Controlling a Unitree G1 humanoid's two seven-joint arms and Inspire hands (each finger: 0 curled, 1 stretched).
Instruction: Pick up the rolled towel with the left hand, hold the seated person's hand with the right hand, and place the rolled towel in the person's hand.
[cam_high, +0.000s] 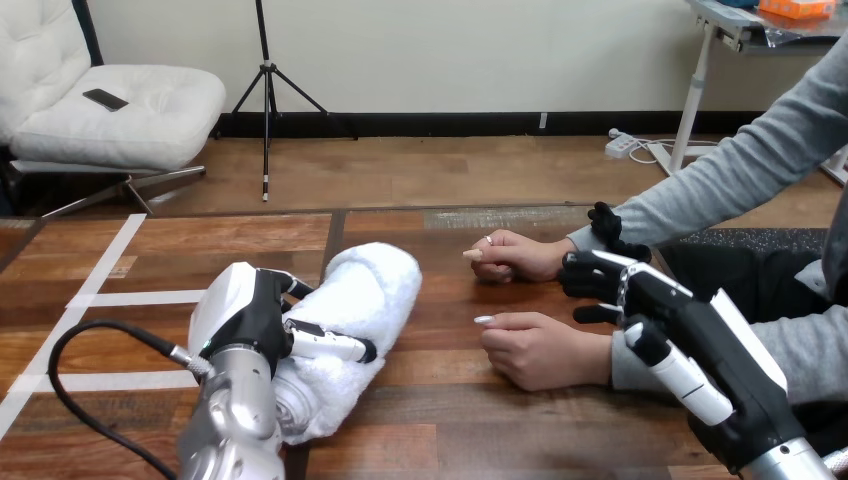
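— Where is the rolled towel?

— It lies on the wooden table, running at a slant. The left hand is on its left flank.

— How does that hand sit?

— Its silver forearm comes up from the bottom edge alongside the towel's near end. The white-shelled back faces up and left. The fingers wrap over the towel's far side, and the thumb lies across its top, pointing right. So the hand is closed around the towel.

— And the right hand?

— Well to the right of the towel, with its arm slanting in from the lower right corner. It reaches toward the towel, with its back up.

— Is it gripping anything?

— No. It sits at the person's wrists, where the grey sleeve ends.

— Where are the person's hands?

— Both rest on the table to the right of the towel and apart from it. The person's farther hand is loosely closed, level with the towel's far end. The person's nearer hand lies knuckles up, level with the towel's middle.
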